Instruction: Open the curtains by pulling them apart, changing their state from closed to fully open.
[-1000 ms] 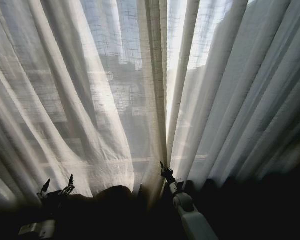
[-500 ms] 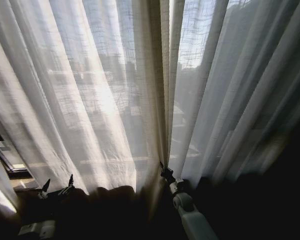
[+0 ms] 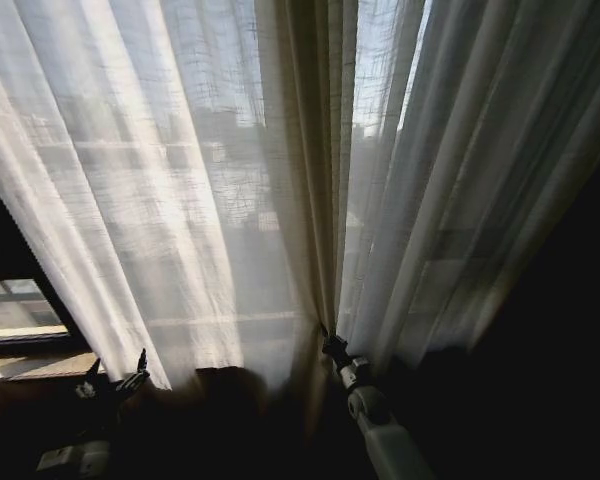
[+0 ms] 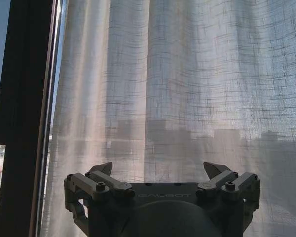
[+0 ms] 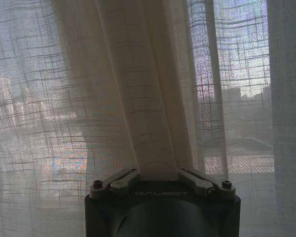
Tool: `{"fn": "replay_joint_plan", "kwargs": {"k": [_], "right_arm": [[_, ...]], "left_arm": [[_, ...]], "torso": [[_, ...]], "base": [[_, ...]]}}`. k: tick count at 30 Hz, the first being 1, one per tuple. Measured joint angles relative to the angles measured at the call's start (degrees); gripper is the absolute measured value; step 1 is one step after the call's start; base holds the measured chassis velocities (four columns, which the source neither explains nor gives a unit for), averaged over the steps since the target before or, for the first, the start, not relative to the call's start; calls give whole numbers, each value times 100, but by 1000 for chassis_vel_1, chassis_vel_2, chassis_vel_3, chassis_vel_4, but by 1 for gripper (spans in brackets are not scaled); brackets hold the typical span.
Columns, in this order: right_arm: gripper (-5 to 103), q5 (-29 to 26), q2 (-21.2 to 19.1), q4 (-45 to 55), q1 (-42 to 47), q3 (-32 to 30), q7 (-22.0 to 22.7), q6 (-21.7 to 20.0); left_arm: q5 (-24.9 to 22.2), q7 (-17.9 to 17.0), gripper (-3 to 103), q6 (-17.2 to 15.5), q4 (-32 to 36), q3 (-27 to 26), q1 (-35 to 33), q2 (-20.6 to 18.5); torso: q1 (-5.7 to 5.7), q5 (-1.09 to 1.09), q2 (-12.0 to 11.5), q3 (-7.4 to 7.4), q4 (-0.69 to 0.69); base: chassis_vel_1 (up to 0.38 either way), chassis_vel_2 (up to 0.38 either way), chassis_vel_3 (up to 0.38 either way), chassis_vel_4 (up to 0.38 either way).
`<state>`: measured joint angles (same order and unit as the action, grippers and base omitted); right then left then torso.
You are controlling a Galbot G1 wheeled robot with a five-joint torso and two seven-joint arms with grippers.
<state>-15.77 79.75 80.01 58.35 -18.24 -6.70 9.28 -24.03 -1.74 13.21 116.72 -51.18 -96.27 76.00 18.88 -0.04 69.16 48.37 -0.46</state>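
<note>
right gripper apparently pinching curtains; left gripper spread.

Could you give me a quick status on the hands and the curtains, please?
Right hand shut on a gathered fold of the curtains, near their middle. Left hand open, off the fabric. Bare window frame at far left. Nothing in the way.

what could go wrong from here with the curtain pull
1. The right end effector pinches only a narrow gathered fold of the sheer white pleated curtains; the thin fabric could slip out.
2. The open left end effector holds nothing, so one panel might stay put.
3. The dark window frame stands close beside that arm.
</note>
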Motion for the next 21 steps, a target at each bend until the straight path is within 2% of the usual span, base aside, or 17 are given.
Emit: {"fn": "replay_joint_plan", "kwargs": {"k": [21], "right_arm": [[0, -16, -7, 36, 34, -27, -57, 1]], "left_arm": [[0, 0, 100, 0, 0, 0, 0, 0]], "torso": [[1, 3, 0, 0, -1]], "base": [[-349, -351, 359, 363]]}}
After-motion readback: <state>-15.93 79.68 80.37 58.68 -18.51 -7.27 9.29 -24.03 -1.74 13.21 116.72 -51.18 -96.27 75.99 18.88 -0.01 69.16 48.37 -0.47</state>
